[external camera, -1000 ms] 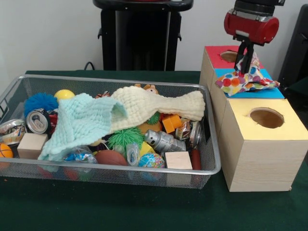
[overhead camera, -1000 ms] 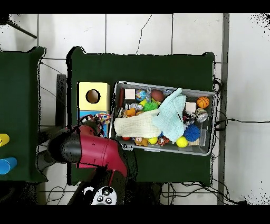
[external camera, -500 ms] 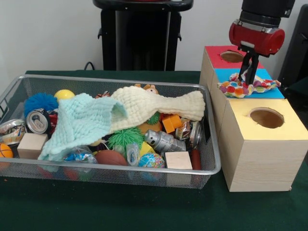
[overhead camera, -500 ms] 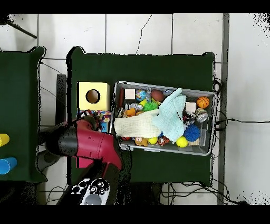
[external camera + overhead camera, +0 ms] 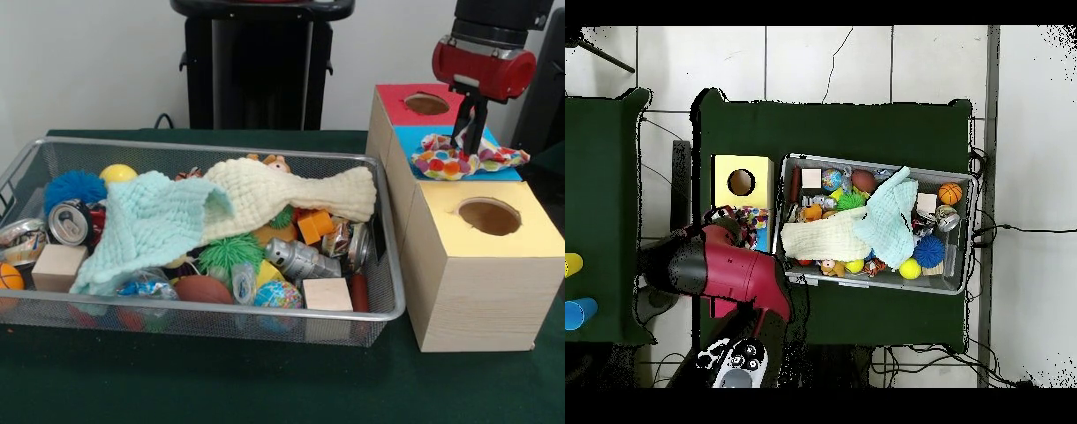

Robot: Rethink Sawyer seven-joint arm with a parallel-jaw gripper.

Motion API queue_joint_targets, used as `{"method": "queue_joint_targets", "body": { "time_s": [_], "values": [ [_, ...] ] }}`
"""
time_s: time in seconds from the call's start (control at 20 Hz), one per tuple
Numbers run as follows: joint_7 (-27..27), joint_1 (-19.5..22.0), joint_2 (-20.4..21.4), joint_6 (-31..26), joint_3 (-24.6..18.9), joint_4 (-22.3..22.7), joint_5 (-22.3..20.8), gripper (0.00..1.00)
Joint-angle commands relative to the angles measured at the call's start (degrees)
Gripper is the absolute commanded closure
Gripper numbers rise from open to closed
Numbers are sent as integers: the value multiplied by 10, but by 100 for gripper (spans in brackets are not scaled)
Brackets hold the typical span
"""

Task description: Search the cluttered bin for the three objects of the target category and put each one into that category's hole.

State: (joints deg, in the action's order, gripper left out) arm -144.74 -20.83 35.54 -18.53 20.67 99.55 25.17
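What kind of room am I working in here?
Probably an indoor robot lab or test cell: a green-covered table on a pale tiled floor, loose cables running across it, and a staged sorting setup of a wire bin beside colour-topped boxes.

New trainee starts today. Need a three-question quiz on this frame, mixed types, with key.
1. True or false: the polka-dot cloth lies on the yellow-topped box.
2. Which cloth in the wire basket lies over the other: A. cream knitted cloth, or B. mint knitted cloth?
3. Fill in: the gripper hangs above the ____-topped box.

Key
1. False; it lies on the blue-topped box, covering its hole.
2. B; its edge overlaps the cream one.
3. Blue.
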Motion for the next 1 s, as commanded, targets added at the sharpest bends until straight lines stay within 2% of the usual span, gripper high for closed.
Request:
{"method": "queue_joint_targets", "body": {
  "time_s": [0.05,0.2,0.4,0.5,0.8,1.0],
  "values": [
    [-127,9,-37,-34,-56,28,41,100],
    [-131,1,-50,-27,-44,20,44,100],
    [-110,14,-38,-13,-57,35,45,100],
    [-106,16,-30,-27,-60,47,47,100],
    [-138,-19,-33,-80,-27,57,47,100],
    [-148,-30,-34,-83,-26,61,54,100]
  ]
}}
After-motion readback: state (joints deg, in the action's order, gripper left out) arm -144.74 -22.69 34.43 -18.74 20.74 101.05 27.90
